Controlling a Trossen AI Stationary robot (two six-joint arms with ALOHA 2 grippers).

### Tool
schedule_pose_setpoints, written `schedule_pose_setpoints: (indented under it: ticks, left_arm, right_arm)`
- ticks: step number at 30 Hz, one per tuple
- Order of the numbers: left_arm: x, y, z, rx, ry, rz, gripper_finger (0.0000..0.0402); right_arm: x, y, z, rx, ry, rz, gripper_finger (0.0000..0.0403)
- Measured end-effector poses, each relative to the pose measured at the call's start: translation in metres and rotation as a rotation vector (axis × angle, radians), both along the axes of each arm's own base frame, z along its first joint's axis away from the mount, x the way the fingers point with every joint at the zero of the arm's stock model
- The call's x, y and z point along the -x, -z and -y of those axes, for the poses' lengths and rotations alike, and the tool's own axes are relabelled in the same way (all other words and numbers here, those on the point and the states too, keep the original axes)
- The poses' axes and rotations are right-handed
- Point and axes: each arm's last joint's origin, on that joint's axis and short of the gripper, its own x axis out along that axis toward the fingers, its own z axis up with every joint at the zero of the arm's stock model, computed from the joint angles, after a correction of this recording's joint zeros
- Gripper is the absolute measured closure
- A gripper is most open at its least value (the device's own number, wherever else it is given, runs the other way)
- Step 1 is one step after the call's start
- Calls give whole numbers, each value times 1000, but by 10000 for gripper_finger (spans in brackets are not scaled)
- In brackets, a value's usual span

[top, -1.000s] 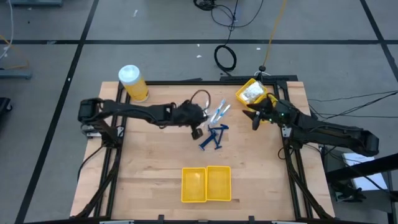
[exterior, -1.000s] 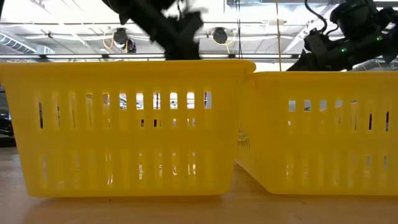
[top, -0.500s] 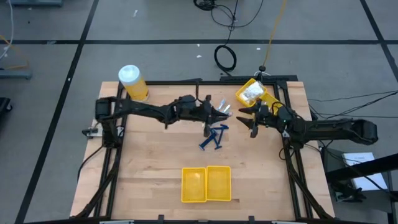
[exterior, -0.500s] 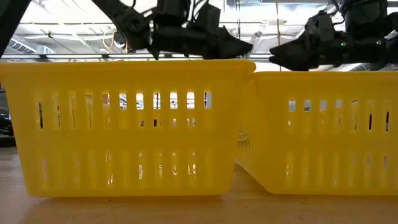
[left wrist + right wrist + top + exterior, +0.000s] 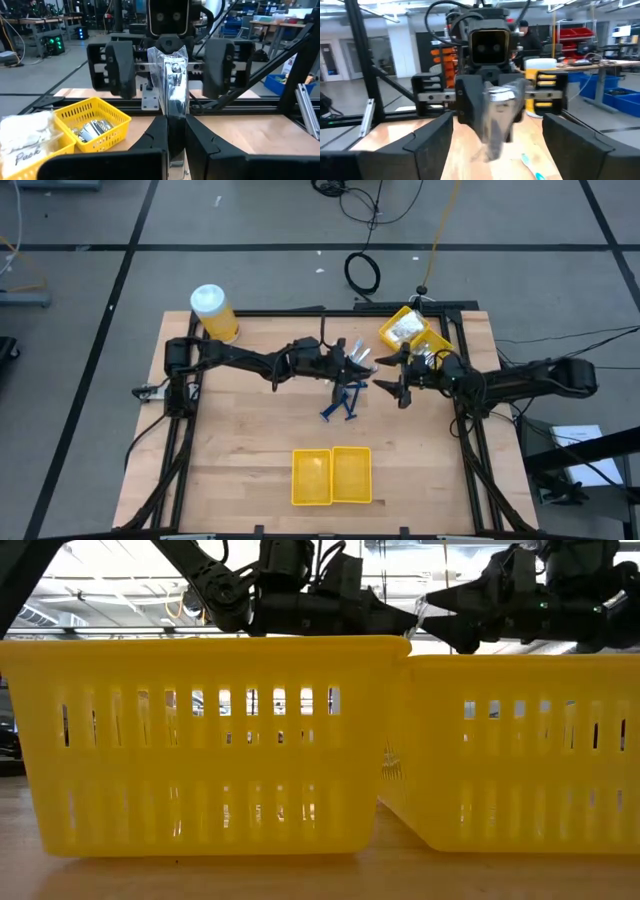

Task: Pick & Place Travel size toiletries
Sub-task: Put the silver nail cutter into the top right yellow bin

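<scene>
Clear packet (image 5: 172,80) with a silvery piece, clamped upright between left gripper (image 5: 173,131) fingers above mid-table, offered to the right gripper (image 5: 494,131) with fingers spread wide either side, presumably for a hand-over.

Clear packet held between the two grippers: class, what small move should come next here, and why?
Probably the right gripper should close on the clear packet. The left gripper is shut on it, holding it upright with a silvery piece inside, and the right gripper faces it head-on with its fingers spread wide on either side of the packet. That looks like a handover waiting for the second grip.
</scene>
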Motion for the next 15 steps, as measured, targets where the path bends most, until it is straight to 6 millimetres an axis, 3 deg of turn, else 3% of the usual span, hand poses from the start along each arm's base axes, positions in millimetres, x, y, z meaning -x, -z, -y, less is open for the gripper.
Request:
schedule_pose_setpoints:
  ticks: [7, 15]
  left_arm:
    - [0, 0, 0, 1, 1, -3, 378]
    - [0, 3, 0, 16, 0, -33, 377]
  right_arm:
    - [-16, 0, 3, -4, -5, -37, 133]
    - [-20, 2, 4, 45, -3, -45, 236]
